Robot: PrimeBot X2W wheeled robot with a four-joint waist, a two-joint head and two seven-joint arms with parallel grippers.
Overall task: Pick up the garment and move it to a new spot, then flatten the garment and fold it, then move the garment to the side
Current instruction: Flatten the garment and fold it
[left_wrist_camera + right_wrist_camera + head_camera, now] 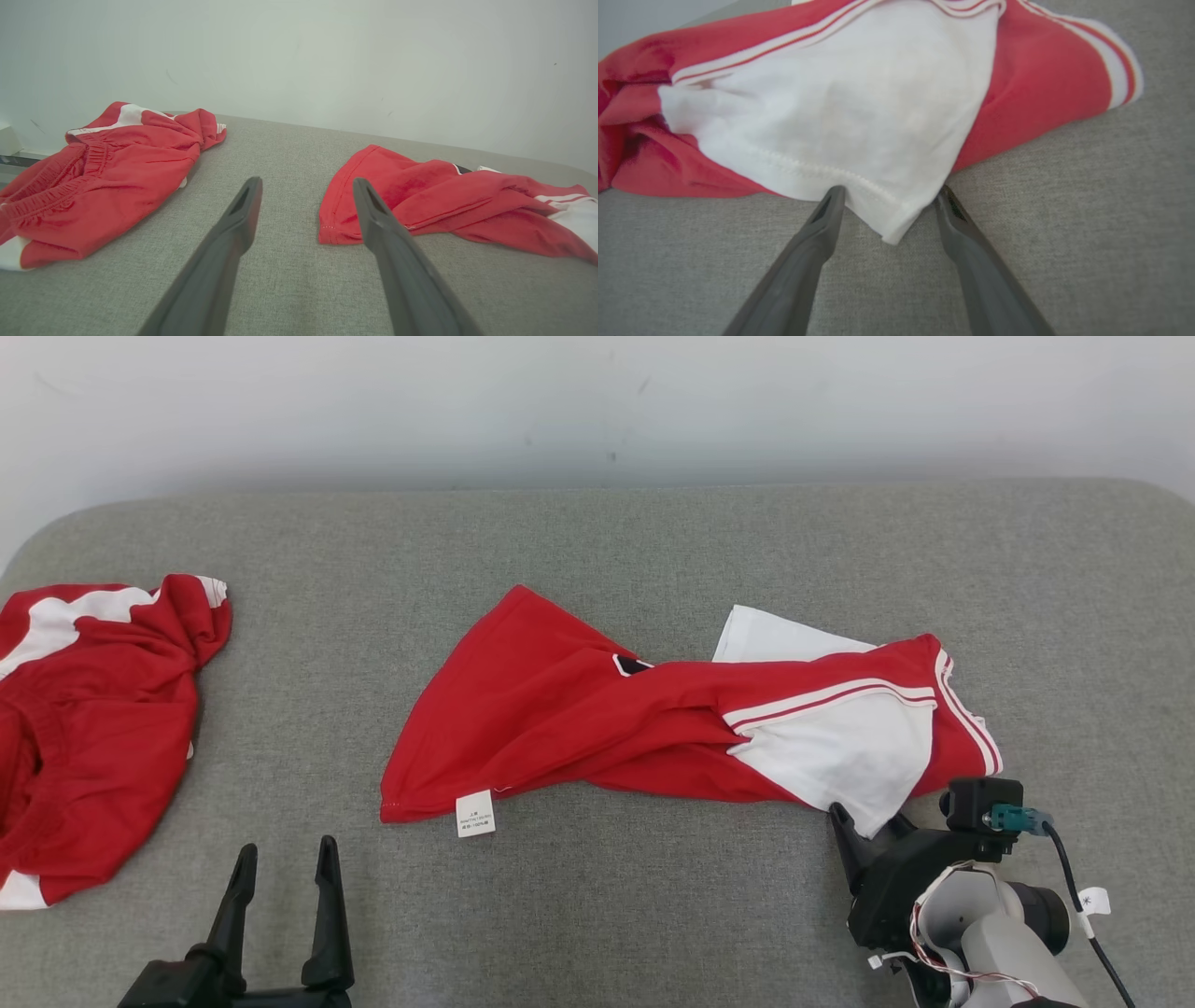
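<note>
While the red and white garment (pixel 653 728) lay mid-frame on the grey pad (pixel 597 541), its white corner sat between the spread fingers of the right gripper (pixel 868 823) at lower right. The left gripper (pixel 285 859), lower left, was spread too, holding nothing.

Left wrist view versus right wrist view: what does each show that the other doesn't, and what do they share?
Left wrist, not right: a second crumpled red garment and the open left gripper, apart from the middle garment and its red hem. Right wrist, not left: the open right gripper with the garment's white corner lying between its fingers. Both: the middle garment on the grey padded surface.
</note>
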